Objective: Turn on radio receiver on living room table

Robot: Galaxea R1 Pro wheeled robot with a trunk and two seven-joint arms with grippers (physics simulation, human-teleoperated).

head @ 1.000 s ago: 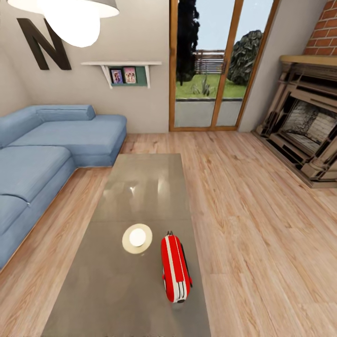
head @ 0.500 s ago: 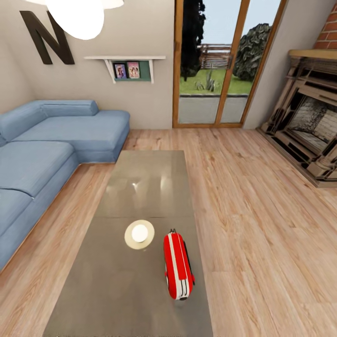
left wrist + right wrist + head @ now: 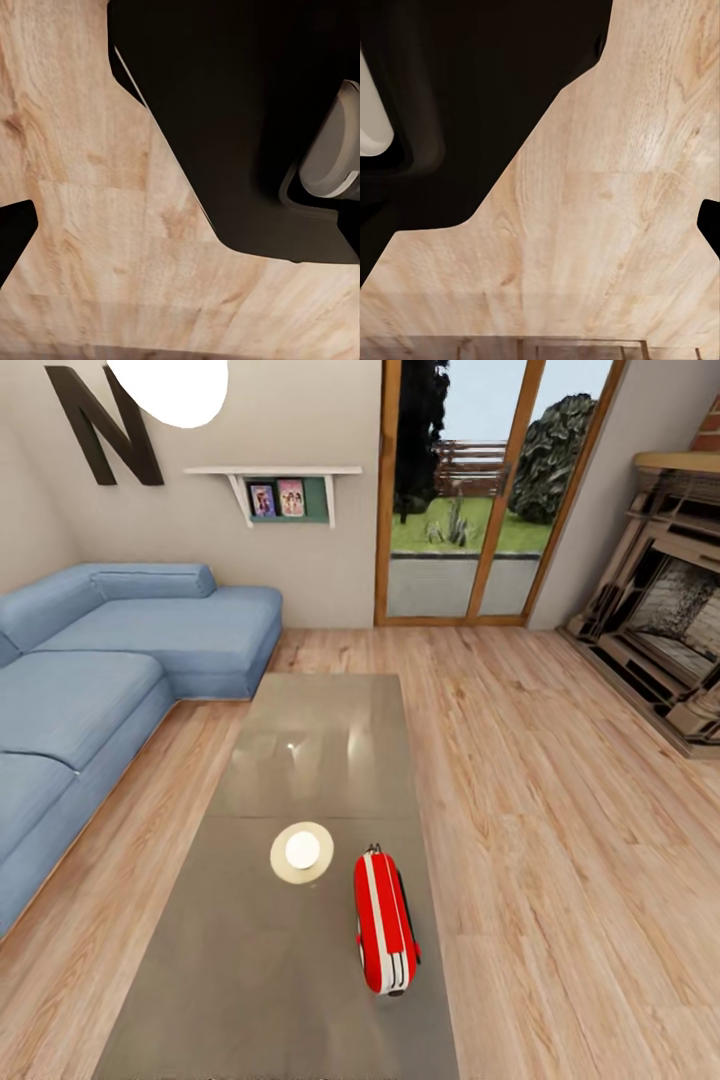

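One radio receiver [image 3: 384, 935] on the table [image 3: 250, 980].
The receiver lies near the table's right edge; end effector states cannot be told.

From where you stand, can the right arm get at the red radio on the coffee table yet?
Probably not yet. The radio lies on the table near its right edge with nothing around it, but the right wrist view looks down on floor planks, so the arm seems hung low.
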